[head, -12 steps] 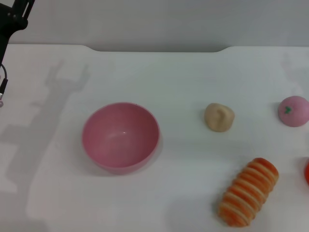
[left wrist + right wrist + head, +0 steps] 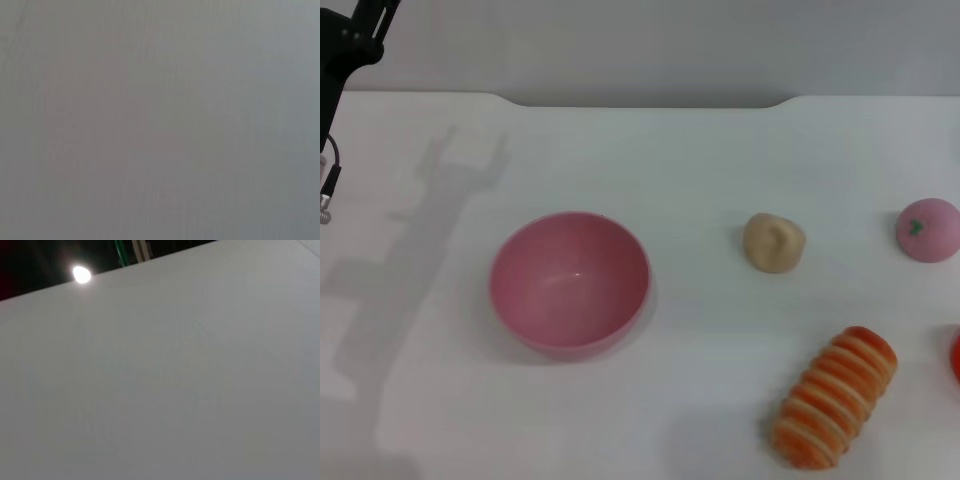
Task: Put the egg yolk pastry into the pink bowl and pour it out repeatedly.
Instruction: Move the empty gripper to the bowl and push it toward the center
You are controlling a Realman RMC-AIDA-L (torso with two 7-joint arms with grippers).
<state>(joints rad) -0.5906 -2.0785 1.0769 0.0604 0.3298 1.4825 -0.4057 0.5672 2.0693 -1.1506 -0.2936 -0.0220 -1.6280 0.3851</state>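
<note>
The pink bowl (image 2: 570, 282) stands upright and empty on the white table, left of centre in the head view. The egg yolk pastry (image 2: 774, 242), a small pale beige lump with a dimpled top, lies on the table to the right of the bowl, well apart from it. Part of my left arm (image 2: 348, 40) shows at the far left corner, high and far from both things, holding nothing that I can see. My right arm and gripper are out of view. Both wrist views show blank pale surface, the right one also a bright light and a dark strip at the top.
A pink ball with a green mark (image 2: 927, 230) lies at the right edge. An orange-and-cream striped roll (image 2: 835, 397) lies near the front right. A red thing (image 2: 956, 356) peeks in at the right edge. The table's far edge (image 2: 640, 100) runs across the back.
My left arm has shifted slightly at the far left corner, and its shadow on the table moved a little. The bowl and the pastry have not moved.
</note>
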